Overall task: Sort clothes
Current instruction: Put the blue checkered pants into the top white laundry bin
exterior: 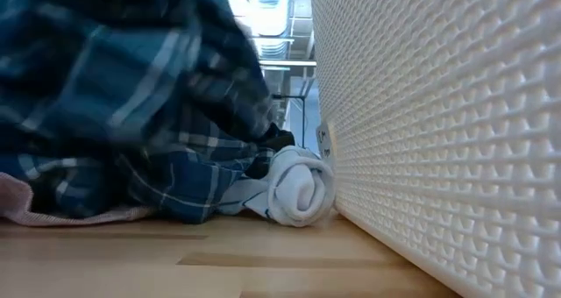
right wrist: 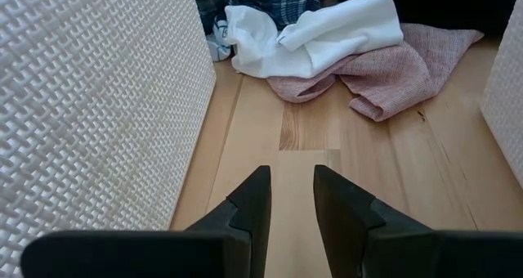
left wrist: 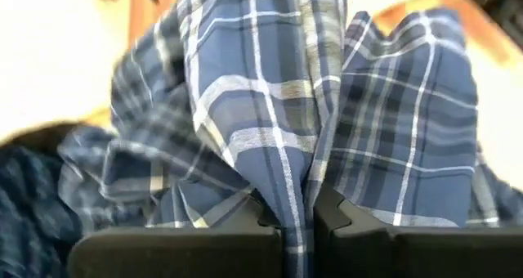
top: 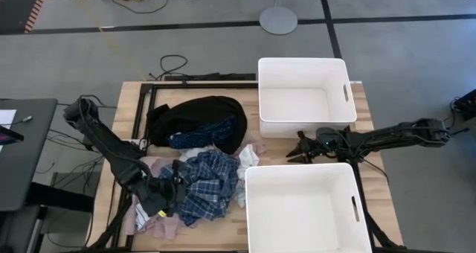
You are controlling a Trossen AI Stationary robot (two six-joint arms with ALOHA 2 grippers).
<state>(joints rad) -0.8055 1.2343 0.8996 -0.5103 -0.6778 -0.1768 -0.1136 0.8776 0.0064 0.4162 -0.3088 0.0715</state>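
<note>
The blue-white plaid shirt lies crumpled at the table's near left, partly over a pink garment. My left gripper is at the shirt's left edge, shut on it. The large black garment and the navy dotted one lie behind it. A white sock rests on a pink cloth near the bins. My right gripper is open and empty, low over the bare wood between the two bins. In the low view the shirt lies beside a rolled white sock. My left gripper pinches a gathered fold of the plaid shirt between its two fingers; several layers run up out of the gap. The fingers come at the shirt's left edge from the table's left. The cloth spreads out beyond the fingers, and most of it rests on the pile.
Two white rectangular bins stand on the table's right half, one at the far side and one at the near side, with a narrow strip of wood between them. The near bin's wall is close beside the rolled sock.
</note>
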